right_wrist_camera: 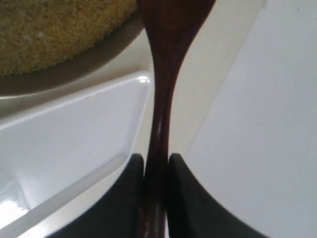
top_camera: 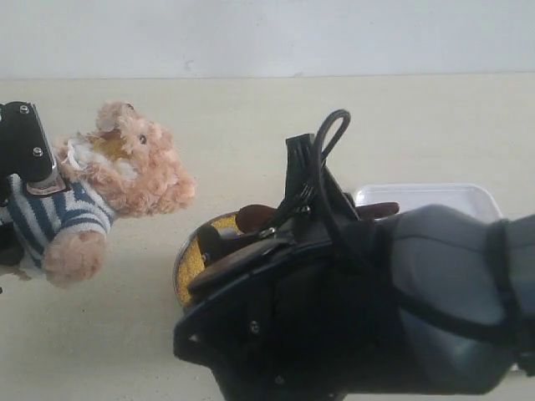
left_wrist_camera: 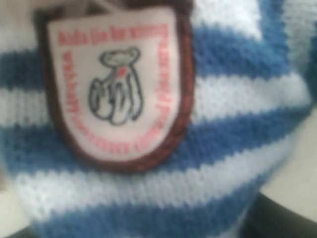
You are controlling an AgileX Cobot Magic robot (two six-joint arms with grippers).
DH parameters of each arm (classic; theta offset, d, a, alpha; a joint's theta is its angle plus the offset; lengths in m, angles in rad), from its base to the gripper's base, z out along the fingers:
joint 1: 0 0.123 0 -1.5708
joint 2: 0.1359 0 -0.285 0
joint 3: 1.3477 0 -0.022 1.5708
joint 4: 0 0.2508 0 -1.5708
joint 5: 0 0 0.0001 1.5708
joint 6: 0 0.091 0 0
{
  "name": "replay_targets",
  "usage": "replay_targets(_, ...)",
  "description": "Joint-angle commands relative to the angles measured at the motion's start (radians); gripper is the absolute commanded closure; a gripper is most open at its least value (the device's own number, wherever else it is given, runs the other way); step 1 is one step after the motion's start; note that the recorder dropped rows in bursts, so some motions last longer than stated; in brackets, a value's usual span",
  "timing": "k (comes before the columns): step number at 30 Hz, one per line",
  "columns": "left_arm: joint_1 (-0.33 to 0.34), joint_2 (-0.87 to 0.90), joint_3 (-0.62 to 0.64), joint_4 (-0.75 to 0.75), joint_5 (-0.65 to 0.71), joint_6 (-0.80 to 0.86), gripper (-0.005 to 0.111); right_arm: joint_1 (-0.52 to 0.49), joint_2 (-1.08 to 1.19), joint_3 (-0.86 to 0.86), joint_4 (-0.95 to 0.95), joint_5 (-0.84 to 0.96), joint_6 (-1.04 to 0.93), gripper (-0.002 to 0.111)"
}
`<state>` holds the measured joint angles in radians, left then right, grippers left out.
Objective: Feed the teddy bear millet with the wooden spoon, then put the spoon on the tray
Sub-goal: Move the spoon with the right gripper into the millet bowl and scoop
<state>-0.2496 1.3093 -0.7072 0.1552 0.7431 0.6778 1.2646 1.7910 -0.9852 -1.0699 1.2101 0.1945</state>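
Here, millet (right_wrist_camera: 49, 29) in the metal bowl (right_wrist_camera: 99, 65), right claw (right_wrist_camera: 156, 171) tight on the wooden spoon (right_wrist_camera: 162, 99); grip of left claw (top_camera: 32, 159) unclear.

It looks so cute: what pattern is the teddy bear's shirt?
Blue and white stripes on the shirt, with a brown-edged white badge; clearest in the left wrist view.

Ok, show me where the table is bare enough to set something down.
Bare table runs between the wall and the teddy bear and tray; another patch lies camera-side of the bear. Crowded centre: bowl, wooden spoon, right gripper.
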Motion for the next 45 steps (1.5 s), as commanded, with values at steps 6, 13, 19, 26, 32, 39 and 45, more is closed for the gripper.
replay_targets(6,-0.004,-0.010,-0.001,-0.008,-0.021,-0.013,0.103,0.002,0.050,-0.005,-0.016,0.011,-0.049,0.108)
replay_targets(13,-0.004,-0.010,-0.001,-0.008,-0.021,-0.013,0.103,0.002,0.071,-0.005,0.046,0.011,-0.112,0.108)
replay_targets(19,-0.004,-0.010,-0.001,-0.008,-0.021,-0.013,0.103,0.002,0.071,-0.005,0.161,0.011,-0.216,0.108)
replay_targets(26,-0.004,-0.010,-0.001,-0.036,-0.037,-0.013,0.103,0.000,0.069,-0.134,0.322,0.011,-0.212,0.109)
replay_targets(32,-0.004,-0.010,-0.001,-0.036,-0.035,-0.013,0.103,0.000,0.066,-0.181,0.389,0.011,-0.213,0.109)
replay_targets(39,-0.004,-0.010,-0.001,-0.036,-0.038,-0.013,0.103,-0.129,0.012,-0.182,0.532,0.011,-0.226,0.109)
replay_targets(45,-0.004,-0.010,-0.001,-0.036,-0.039,-0.013,0.103,-0.131,-0.025,-0.182,0.520,0.011,-0.230,0.109)
